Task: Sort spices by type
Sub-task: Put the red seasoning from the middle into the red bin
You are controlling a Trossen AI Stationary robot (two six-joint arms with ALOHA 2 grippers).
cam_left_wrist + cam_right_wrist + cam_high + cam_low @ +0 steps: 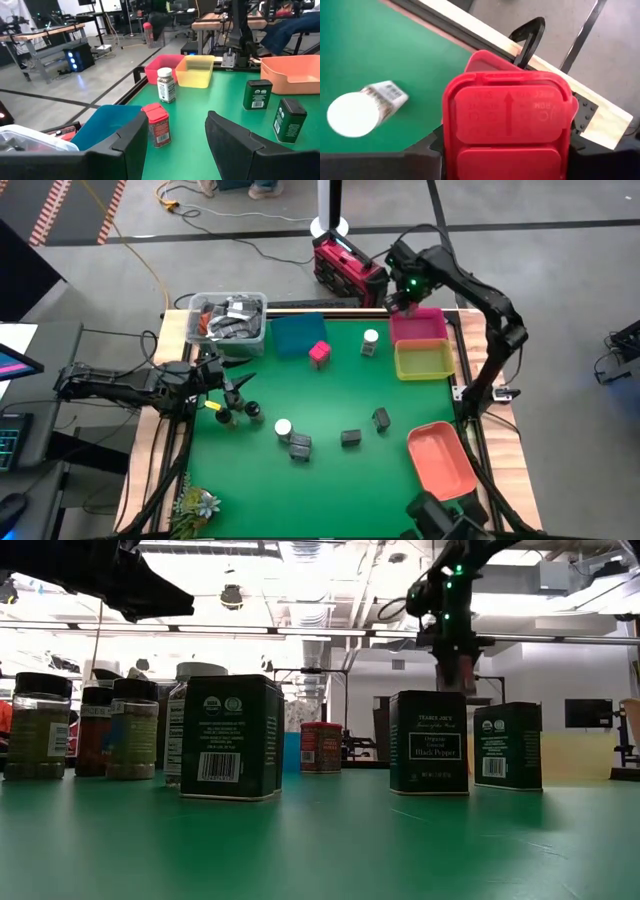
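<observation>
Red-lidded spice box [507,132] in right gripper [404,301] above pink tray [418,326]

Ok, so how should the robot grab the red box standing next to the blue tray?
Probably from above, pinching two opposite flat sides of the red box just under its lid: it stands upright and square-sided. The open left gripper faces it; the right gripper is shut on another red box.

Green table [330,480] w/ trays [423,360], clear tub [228,320], tins [350,438], jars [283,428].
</observation>
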